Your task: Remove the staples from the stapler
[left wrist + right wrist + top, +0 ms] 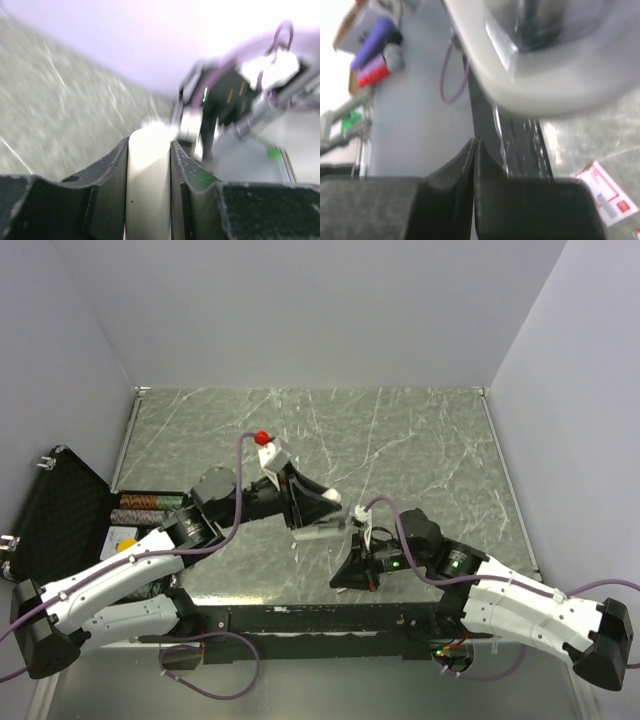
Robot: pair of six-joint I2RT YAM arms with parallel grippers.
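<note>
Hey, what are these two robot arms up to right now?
The left gripper is clamped on a pale stapler. The right gripper is close by it, pressed shut with nothing visible between its fingers. No staples can be seen out of the stapler yet.

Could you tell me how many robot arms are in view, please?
2. The left arm reaches from the near-left corner toward the middle of the table; the right arm extends from the near-right corner. None appears hidden.
</note>
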